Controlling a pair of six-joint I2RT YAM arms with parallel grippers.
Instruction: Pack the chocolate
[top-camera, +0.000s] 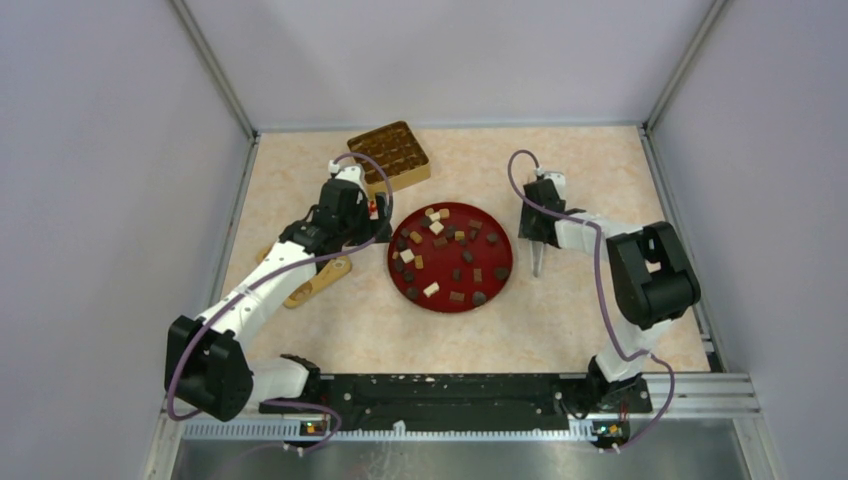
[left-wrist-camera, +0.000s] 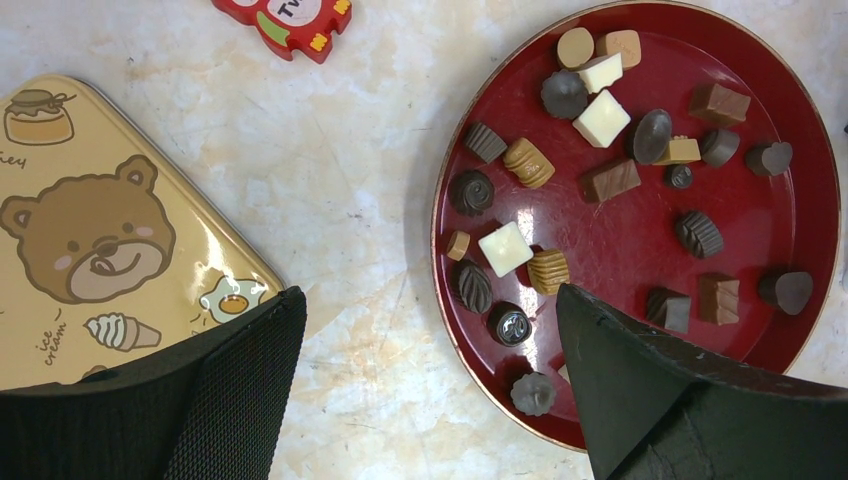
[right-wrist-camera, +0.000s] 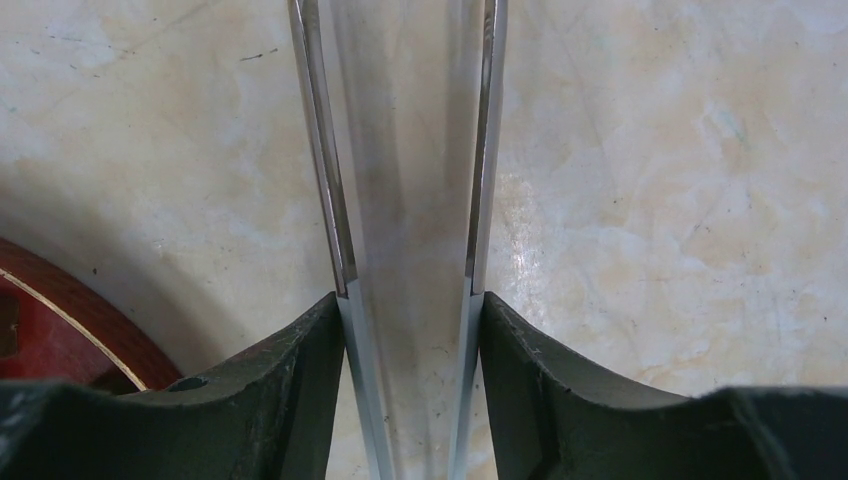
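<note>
The chocolate (top-camera: 436, 228), dark lumps and tan or white cubes, lies scattered on a red plate (top-camera: 450, 309) mid-table. In the left wrist view the pieces (left-wrist-camera: 602, 118) lie spread over the plate (left-wrist-camera: 620, 250) with bare red between them. My left gripper (top-camera: 372, 210) is open and empty over the plate's left rim; its fingertips (left-wrist-camera: 430, 295) span the bare table and the plate edge. My right gripper (top-camera: 540, 238) is shut on metal tongs (top-camera: 538, 264) just right of the plate. In the right wrist view the tongs' two arms (right-wrist-camera: 320, 150) run forward from the gripper (right-wrist-camera: 412, 300), spread apart and empty.
A brown compartment tray (top-camera: 390, 155) stands at the back, left of centre. A tan bear-printed lid (left-wrist-camera: 90, 230) lies left of the plate under my left arm (top-camera: 318, 280). A red-and-white wrapped item (left-wrist-camera: 285, 15) lies beyond it. The plate's rim (right-wrist-camera: 60, 310) shows at the right wrist's lower left.
</note>
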